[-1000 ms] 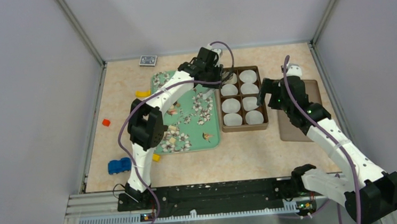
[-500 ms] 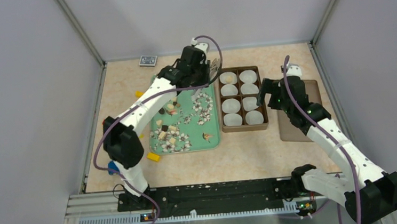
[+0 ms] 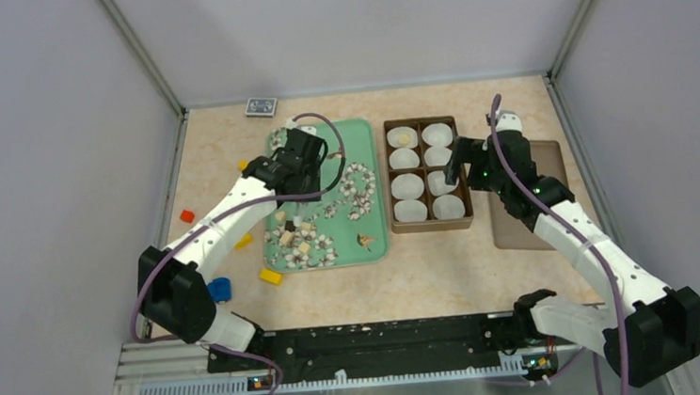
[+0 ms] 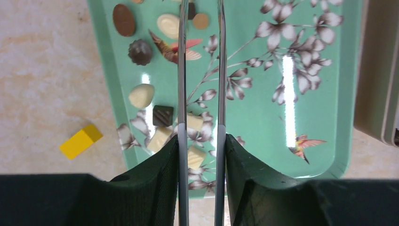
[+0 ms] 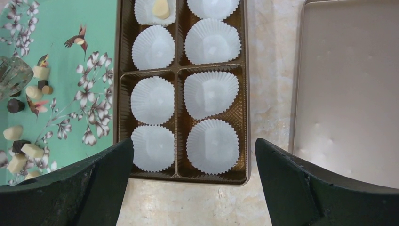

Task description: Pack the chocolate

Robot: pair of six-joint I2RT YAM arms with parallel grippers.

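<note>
Several small chocolates, dark brown and cream, lie on the left half of the green flower-print tray. One cream chocolate sits in the far-left paper cup of the brown box; the other cups show empty. My left gripper hangs over the tray's far part, shut on metal tongs. The tong blades run between its fingers, about a chocolate's width apart and with nothing between them, tips over the chocolates at the tray's far left. My right gripper is open and empty above the box's right side.
A tan box lid lies right of the box. Yellow blocks, a blue toy car and a red block lie left of the tray. A card pack sits at the back wall.
My left arm has swung left from the box's far-left cup to over the tray with the tongs. A cream chocolate now lies in that cup. The right gripper shifted slightly left.
</note>
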